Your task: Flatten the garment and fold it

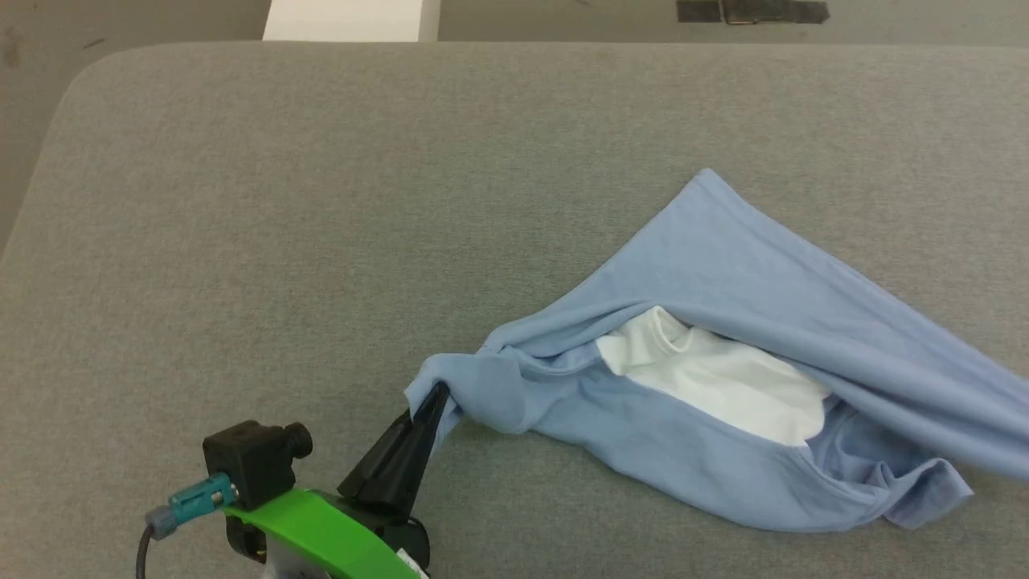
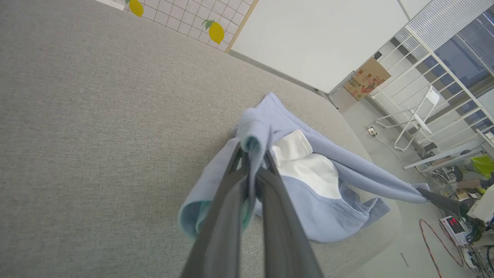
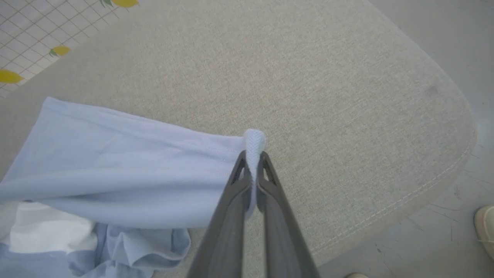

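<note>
The light blue garment (image 1: 723, 273) lies crumpled on the grey padded table (image 1: 321, 201), stretched from the lower middle toward the right edge of the head view. A white cloth (image 1: 723, 382) shows inside its opening. My left gripper (image 1: 430, 406) is shut on the garment's left corner, and the left wrist view shows fabric (image 2: 252, 135) pinched between the two dark fingers. My right gripper (image 3: 254, 156) is shut on a rolled edge of the garment (image 3: 115, 166), holding it taut above the table near its rounded corner. The right gripper's dark fingers (image 2: 440, 200) also appear far off in the left wrist view.
The table's rounded edge (image 3: 444, 154) lies close to my right gripper, with bare floor beyond it. A shoe (image 3: 485, 227) of a person stands on the floor there. A folding chair (image 2: 420, 112), cables and equipment sit past the table's far end.
</note>
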Motion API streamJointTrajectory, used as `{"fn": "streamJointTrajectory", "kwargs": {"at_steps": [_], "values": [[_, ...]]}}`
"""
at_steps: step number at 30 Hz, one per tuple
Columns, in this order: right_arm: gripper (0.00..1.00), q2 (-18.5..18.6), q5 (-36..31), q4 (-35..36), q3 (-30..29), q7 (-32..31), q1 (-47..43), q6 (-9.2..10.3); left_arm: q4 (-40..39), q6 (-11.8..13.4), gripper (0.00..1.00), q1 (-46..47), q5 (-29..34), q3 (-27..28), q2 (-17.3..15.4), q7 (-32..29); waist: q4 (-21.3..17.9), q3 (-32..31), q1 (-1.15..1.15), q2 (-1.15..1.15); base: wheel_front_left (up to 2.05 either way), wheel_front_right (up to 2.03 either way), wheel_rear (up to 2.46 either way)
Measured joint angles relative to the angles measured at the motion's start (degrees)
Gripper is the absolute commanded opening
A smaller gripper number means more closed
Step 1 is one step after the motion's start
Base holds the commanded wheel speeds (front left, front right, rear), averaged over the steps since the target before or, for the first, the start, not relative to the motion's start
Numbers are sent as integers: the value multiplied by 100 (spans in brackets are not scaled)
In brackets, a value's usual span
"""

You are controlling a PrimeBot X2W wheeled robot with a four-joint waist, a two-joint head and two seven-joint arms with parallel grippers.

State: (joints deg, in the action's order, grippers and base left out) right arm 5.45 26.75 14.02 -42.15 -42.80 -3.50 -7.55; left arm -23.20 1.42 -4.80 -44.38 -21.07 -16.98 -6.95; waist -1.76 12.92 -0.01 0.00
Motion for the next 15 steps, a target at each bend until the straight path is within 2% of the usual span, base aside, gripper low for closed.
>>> {"fn": "streamJointTrajectory", "kwargs": {"at_steps": [5,6,11,15], "values": [[0,-112,-383,-790,571,403,-215,0,-27,23,0,2,0,-58,-5,-64,-57,-63,0,0,0,0,0],[0,-174,-612,-1499,793,773,-179,0,-27,40,0,11,-2,-98,-5,-129,-30,-91,0,0,0,0,0],[0,-224,-842,-2374,901,1192,109,0,-25,40,0,26,-9,-153,-10,-205,30,-149,0,0,0,0,0],[0,-190,-970,-2696,876,1444,209,0,-22,40,0,29,-9,-190,-7,-211,55,-194,0,0,0,0,0]]}}
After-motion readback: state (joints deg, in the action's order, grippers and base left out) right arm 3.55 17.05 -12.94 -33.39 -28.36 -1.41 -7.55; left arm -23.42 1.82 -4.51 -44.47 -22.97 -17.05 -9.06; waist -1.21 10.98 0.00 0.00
